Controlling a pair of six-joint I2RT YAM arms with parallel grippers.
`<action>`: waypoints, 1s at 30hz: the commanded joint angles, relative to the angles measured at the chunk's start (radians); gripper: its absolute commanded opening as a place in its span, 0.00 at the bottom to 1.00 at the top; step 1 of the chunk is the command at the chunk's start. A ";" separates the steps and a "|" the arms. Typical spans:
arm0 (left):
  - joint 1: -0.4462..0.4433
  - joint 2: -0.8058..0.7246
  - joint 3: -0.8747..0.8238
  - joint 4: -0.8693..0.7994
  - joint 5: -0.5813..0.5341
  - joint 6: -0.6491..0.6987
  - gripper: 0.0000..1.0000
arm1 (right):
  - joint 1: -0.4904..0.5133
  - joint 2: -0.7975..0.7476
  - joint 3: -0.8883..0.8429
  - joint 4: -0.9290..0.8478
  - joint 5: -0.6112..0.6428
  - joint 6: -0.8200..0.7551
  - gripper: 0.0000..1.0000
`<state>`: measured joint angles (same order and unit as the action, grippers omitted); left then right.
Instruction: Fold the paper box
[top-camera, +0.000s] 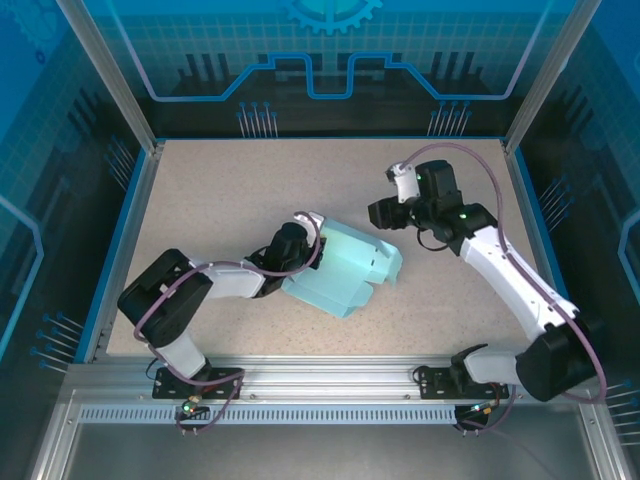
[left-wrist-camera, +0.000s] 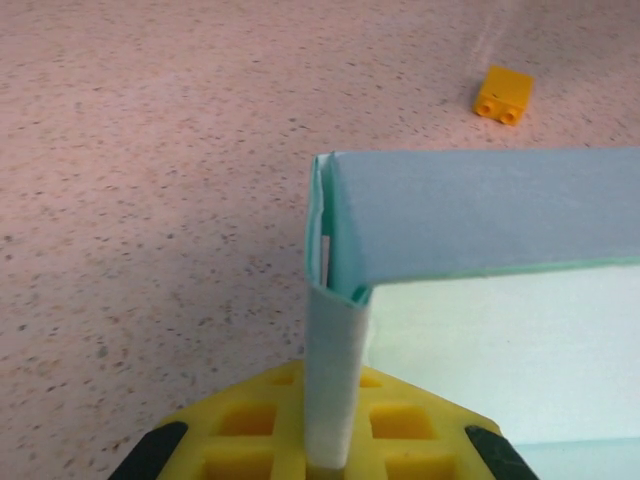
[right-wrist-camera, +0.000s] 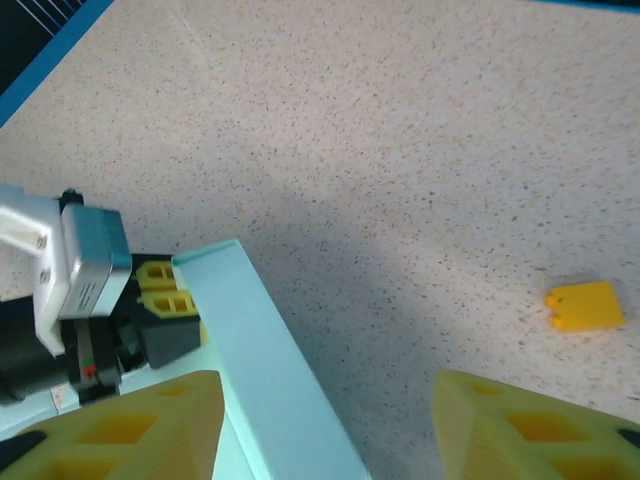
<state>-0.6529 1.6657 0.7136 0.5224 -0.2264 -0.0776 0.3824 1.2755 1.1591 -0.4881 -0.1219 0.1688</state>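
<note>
Holding the paper box (top-camera: 345, 270) by 1 flap, center of the top view.

With the left gripper (top-camera: 300, 240) clenched on a thin upright flap at the box's left corner, and the right gripper (top-camera: 385, 212) spread wide, grasping nothing, near the raised wall: risks creasing or tearing the thin card under any sideways pull; may let the standing wall sag if released too soon; could snag that wall on closing in. Only 1 small orange piece (left-wrist-camera: 502, 94), upper right of the left wrist view, well apart on the speckled table (top-camera: 220, 190); probably blocks nothing.

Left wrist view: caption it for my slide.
Left end effector pinches an upright flap of the paper box; a small orange block lies beyond.
</note>
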 joint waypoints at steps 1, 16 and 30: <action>-0.007 -0.042 0.041 -0.093 -0.098 -0.065 0.05 | 0.044 -0.045 -0.022 -0.090 0.059 0.009 0.60; -0.006 -0.075 0.114 -0.208 -0.172 -0.125 0.06 | 0.159 0.037 -0.035 -0.108 0.183 0.057 0.63; -0.006 -0.074 0.147 -0.222 -0.173 -0.135 0.06 | 0.189 0.178 -0.023 -0.061 0.204 0.128 0.57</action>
<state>-0.6529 1.6218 0.8242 0.3035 -0.3809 -0.1860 0.5541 1.4433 1.1278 -0.5831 0.0967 0.2455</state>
